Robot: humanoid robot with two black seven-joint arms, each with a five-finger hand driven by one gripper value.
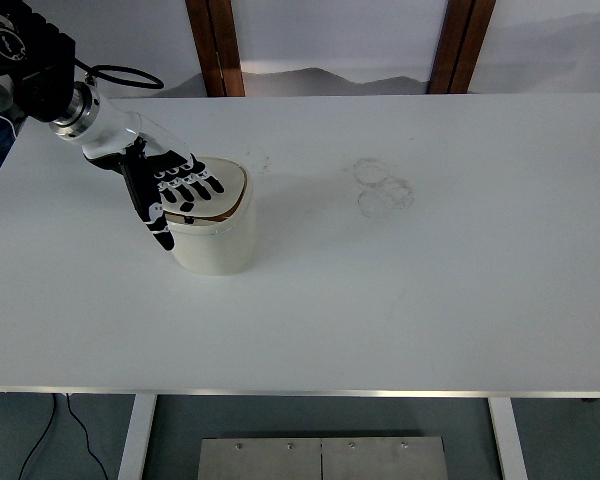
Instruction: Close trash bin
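A small cream trash bin [220,245] stands on the white table [430,300] at the left of centre. Its brown-rimmed lid [230,190] lies nearly flat over the bin's top, slightly tilted. My left hand [175,190] comes in from the upper left and rests on the lid with its fingers spread flat, the thumb down along the bin's left side. It grasps nothing. The right arm is out of view.
Faint ring marks [383,187] show on the table surface right of the bin. Two brown wooden posts [216,45] stand behind the table's far edge. A black cable [120,72] loops from my left forearm.
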